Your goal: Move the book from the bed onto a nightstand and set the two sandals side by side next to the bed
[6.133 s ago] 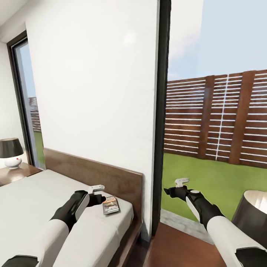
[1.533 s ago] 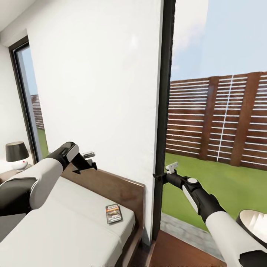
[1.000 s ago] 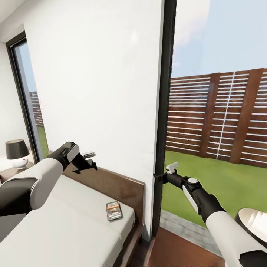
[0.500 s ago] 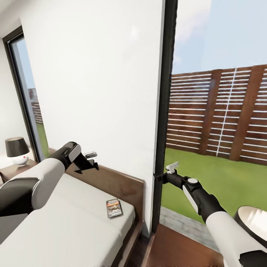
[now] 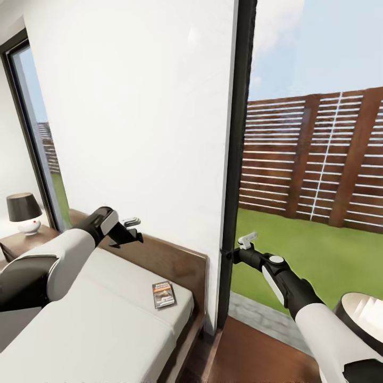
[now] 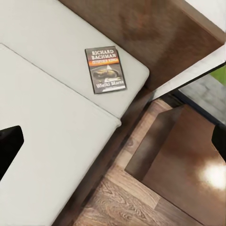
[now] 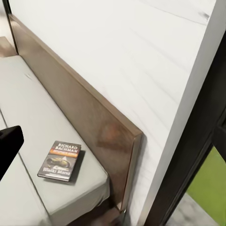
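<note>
Lying flat on the bed [image 5: 106,319], the dark, orange-banded book [image 5: 164,294]; pincer states unclear.

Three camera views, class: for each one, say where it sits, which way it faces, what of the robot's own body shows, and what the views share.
Head view: on the robot's head, facing forward and down at the bed, wall and window; both arms show.
Left wrist view: above the mattress, looking down on the book; two dark fingertips at the edges.
Right wrist view: beside the headboard, facing the bed corner; two dark fingertips.
Shared: the book on the mattress.
</note>
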You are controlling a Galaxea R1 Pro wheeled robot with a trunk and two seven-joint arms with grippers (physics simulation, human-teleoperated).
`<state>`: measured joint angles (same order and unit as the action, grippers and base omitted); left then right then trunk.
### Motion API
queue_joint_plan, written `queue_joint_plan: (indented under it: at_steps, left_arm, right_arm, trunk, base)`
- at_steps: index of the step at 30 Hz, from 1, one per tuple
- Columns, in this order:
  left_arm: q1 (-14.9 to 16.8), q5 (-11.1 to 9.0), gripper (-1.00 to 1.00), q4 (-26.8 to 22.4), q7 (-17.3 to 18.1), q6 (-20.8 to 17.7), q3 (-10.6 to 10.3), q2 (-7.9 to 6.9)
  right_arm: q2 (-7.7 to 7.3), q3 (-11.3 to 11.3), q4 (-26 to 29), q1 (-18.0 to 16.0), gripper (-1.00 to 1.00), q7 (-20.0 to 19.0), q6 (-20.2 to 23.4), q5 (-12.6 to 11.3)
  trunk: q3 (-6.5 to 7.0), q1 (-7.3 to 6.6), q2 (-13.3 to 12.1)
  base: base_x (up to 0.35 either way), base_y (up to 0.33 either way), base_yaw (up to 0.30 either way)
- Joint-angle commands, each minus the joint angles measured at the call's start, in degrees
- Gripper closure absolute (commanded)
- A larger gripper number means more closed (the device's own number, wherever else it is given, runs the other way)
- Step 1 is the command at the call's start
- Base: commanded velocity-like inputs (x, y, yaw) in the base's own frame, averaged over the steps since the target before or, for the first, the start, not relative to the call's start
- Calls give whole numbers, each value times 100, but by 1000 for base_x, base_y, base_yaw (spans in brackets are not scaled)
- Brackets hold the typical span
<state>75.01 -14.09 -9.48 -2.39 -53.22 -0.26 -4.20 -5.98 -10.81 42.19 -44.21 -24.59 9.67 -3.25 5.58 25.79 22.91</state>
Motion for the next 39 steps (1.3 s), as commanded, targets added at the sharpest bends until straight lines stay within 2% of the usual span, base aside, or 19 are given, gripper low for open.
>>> queue_joint_plan:
  at_steps: [1,8,15,24,39]
  left_arm:
    - [-1,2,-100,34,0,62,-1,14]
    - [-19,3,-100,347,7,588,-1,156]
    - [-179,8,-100,450,49,1082,-1,275]
    - [-400,18,-100,464,61,1645,-8,287]
    - [-443,20,-100,462,63,1745,-9,292]
  right_arm:
    - [0,0,0,0,-100,0,0,0]
    - [0,0,0,0,-100,6,0,-1]
    - [0,-2,0,0,-100,6,0,-1]
    - [0,0,0,0,-100,14,0,0]
    - [-2,2,8,0,-100,-1,0,0]
  trunk:
    - [-9,0,1]
    - [-74,0,1]
    - [-138,0,1]
    - [-221,0,1]
    - [-358,0,1]
  base:
    - [0,0,0]
    - [0,0,0]
    - [0,0,0]
    - [0,0,0]
    - [0,0,0]
